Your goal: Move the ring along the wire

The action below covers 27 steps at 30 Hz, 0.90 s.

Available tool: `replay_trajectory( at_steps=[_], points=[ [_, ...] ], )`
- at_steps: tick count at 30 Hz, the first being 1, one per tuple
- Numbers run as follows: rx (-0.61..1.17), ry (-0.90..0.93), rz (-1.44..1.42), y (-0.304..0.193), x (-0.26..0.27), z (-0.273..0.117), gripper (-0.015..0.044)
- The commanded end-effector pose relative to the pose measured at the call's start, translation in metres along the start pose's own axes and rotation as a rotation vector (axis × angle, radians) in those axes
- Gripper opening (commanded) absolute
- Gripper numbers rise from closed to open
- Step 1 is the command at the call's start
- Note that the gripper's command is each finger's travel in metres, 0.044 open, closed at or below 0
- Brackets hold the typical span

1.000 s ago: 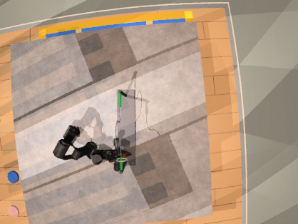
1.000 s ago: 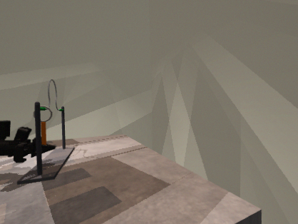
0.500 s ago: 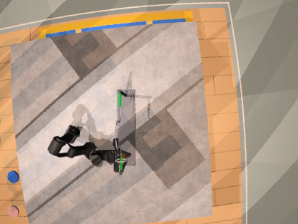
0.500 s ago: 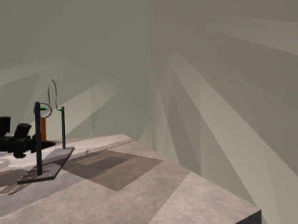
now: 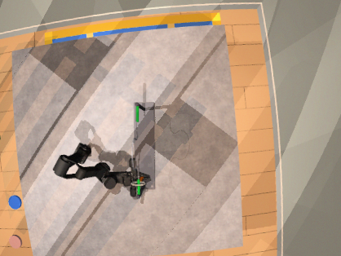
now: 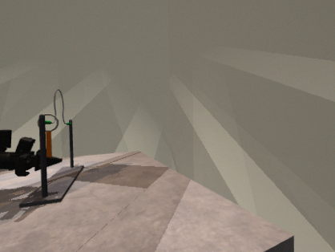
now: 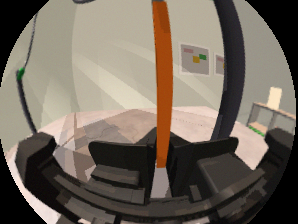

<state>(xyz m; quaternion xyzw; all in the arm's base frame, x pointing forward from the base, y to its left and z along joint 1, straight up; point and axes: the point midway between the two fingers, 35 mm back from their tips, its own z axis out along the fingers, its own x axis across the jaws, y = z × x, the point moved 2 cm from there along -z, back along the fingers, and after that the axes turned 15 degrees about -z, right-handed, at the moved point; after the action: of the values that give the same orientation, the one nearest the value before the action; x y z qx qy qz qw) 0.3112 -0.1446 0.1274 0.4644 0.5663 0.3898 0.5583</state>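
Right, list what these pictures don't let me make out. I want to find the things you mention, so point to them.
- Ring (image 5: 138,183) (image 6: 56,116): mostly cut off by the wrist view's top edge.
- Arm's base: outside the exterior view's left edge.
- Whether the ring touches the near post (image 6: 42,160) (image 7: 236,65): they overlap in the exterior view.
- Writing on the wall posters (image 7: 194,59): too small in the wrist view.

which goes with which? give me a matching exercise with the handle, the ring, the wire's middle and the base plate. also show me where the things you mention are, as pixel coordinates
1. handle (image 5: 141,178) (image 6: 49,144) (image 7: 163,85)
2. ring (image 6: 57,122)
3. wire's middle (image 6: 58,90)
4. base plate (image 5: 150,163) (image 6: 60,195)

A. thin and grey, arching above the posts (image 5: 137,104) (image 6: 43,160) (image 7: 235,65)
B. flat, under both posts
C. orange, between the gripper's (image 5: 140,179) (image 6: 60,160) (image 7: 161,150) fingers
D. around a green part of the wire

1-C, 2-D, 3-A, 4-B
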Motion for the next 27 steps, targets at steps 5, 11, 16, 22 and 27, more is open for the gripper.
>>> replay_trajectory(
  at_steps=[5,11,16,22,27],
  points=[
    [0.000,-0.004,0.000,0.001,0.003,0.000,-0.0150],
    [-0.001,-0.004,0.001,0.003,0.009,0.000,-0.0150],
    [-0.001,-0.004,0.003,0.004,0.013,0.000,-0.0150],
    [-0.002,-0.003,0.006,0.006,0.020,0.001,-0.0150],
    [-0.003,-0.003,0.012,0.007,0.025,0.001,-0.0150]
  ],
)
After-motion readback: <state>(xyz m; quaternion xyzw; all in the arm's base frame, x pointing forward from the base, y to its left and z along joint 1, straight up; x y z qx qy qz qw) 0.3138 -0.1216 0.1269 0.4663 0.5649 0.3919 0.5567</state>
